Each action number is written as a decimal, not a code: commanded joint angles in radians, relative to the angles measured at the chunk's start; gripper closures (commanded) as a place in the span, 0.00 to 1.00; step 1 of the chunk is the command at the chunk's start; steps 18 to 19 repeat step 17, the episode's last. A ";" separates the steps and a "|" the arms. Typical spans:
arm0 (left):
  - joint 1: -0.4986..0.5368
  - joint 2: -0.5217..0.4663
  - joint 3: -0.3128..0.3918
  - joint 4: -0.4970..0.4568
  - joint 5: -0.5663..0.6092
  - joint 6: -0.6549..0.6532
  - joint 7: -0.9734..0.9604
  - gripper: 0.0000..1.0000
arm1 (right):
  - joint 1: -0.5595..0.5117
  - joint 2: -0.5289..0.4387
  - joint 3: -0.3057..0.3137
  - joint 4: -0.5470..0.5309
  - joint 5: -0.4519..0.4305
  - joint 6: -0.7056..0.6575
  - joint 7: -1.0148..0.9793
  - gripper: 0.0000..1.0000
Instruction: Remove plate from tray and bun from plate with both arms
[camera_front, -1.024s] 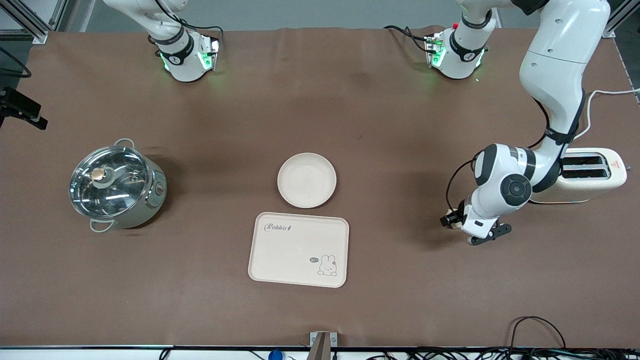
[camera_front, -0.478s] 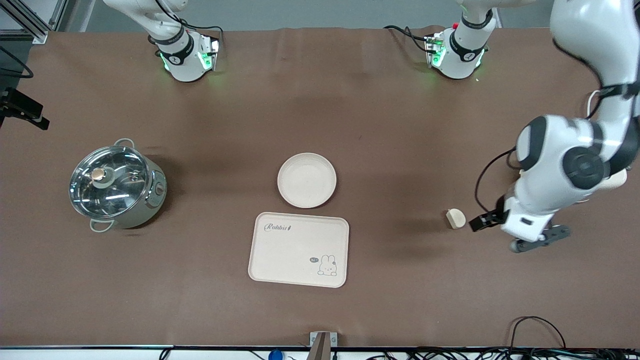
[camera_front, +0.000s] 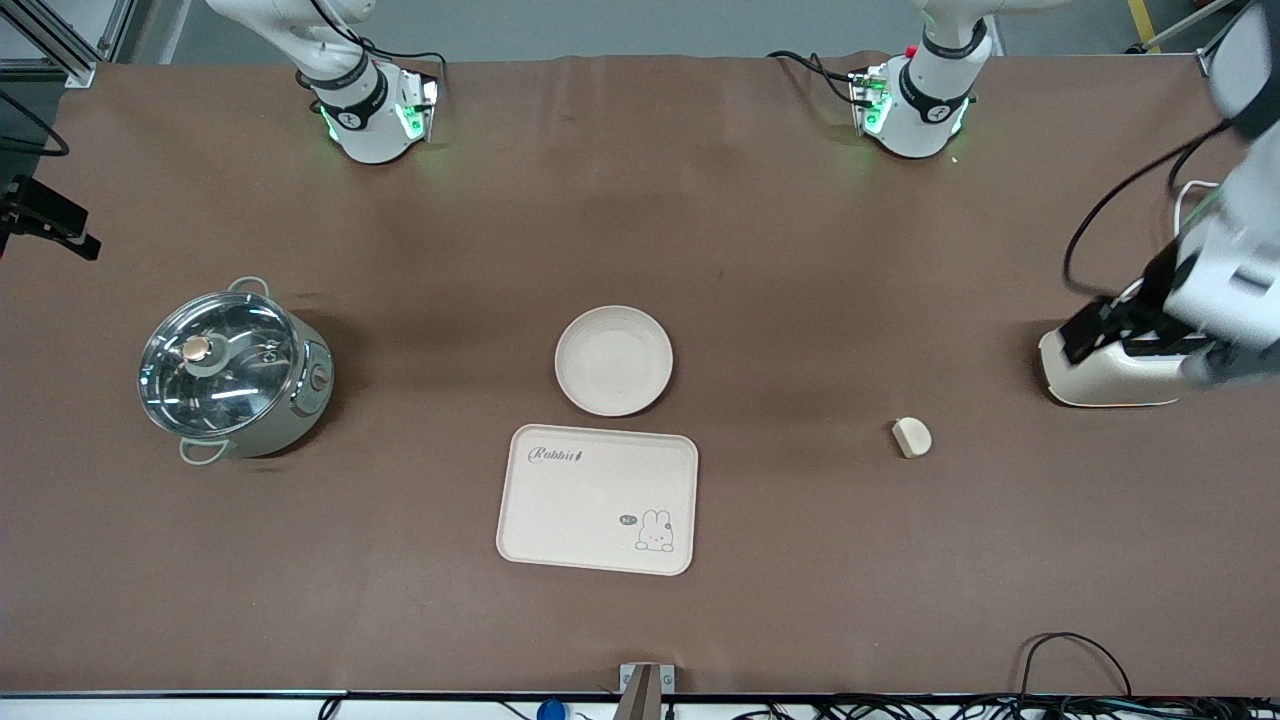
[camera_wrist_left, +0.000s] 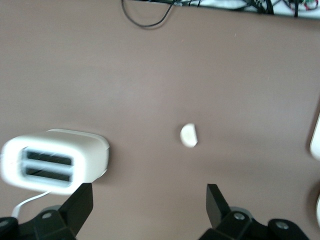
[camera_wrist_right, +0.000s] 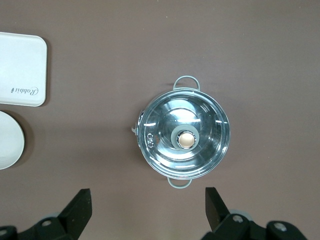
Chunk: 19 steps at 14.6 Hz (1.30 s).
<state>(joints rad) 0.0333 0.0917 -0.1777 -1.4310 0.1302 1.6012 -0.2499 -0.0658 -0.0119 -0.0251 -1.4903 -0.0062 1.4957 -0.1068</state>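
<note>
The round cream plate (camera_front: 613, 360) lies mid-table, just farther from the front camera than the rabbit tray (camera_front: 597, 499). Its edge shows in the right wrist view (camera_wrist_right: 7, 140). The small pale bun (camera_front: 911, 437) lies alone on the table, between the tray and the toaster; it also shows in the left wrist view (camera_wrist_left: 189, 135). My left gripper (camera_front: 1087, 336) is open and empty, up in the air over the toaster, apart from the bun (camera_wrist_left: 150, 205). My right gripper (camera_wrist_right: 148, 207) is open and empty, high over the table by the pot, and its fingers show at the left edge of the front view.
A steel pot with a glass lid (camera_front: 232, 372) stands toward the right arm's end (camera_wrist_right: 185, 139). A cream toaster (camera_front: 1100, 378) stands toward the left arm's end (camera_wrist_left: 50, 162), with a white cable. Cables lie along the table's near edge.
My left gripper has left the bun lying on the table, then risen and swung away toward the toaster. The plate, tray and pot have not moved.
</note>
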 joint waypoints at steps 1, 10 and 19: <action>0.028 -0.072 0.001 -0.032 -0.056 -0.082 0.116 0.00 | 0.004 -0.030 -0.004 -0.031 0.008 0.009 -0.010 0.00; -0.013 -0.213 0.075 -0.153 -0.126 -0.162 0.193 0.00 | 0.006 -0.030 0.001 -0.030 0.009 0.009 -0.010 0.00; -0.021 -0.179 0.076 -0.123 -0.124 -0.152 0.196 0.00 | 0.008 -0.030 0.001 -0.027 0.008 0.009 -0.010 0.00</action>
